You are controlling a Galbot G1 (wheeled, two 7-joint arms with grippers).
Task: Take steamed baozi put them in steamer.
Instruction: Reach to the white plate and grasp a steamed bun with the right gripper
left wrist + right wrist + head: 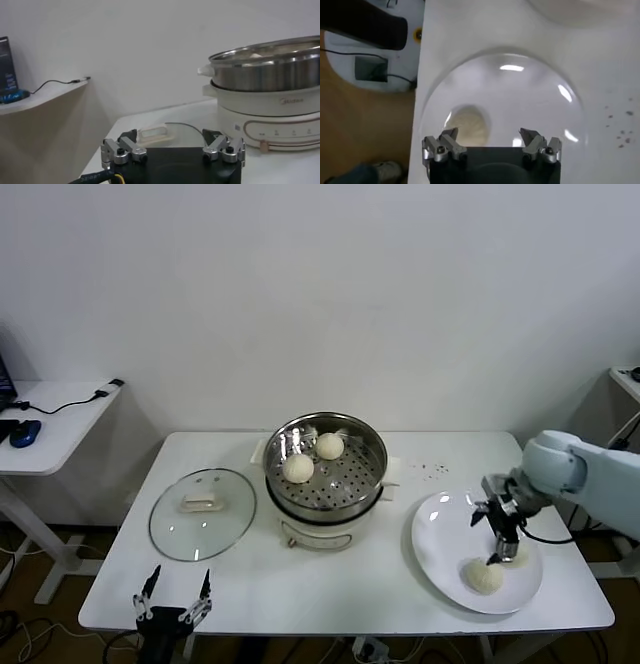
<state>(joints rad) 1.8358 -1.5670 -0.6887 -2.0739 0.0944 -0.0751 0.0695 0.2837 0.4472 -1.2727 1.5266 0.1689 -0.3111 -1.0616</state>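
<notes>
With my right gripper spread wide above the cream-white dough bun on the flat white plate, I feared an off-centre descent would roll it away.

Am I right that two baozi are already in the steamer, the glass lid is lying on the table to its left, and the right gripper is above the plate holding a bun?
Not quite. In the head view the right gripper hangs open above the plate, holding nothing; a bun lies on the plate beneath it. Two baozi sit in the steamer, and the glass lid lies left of it.
</notes>
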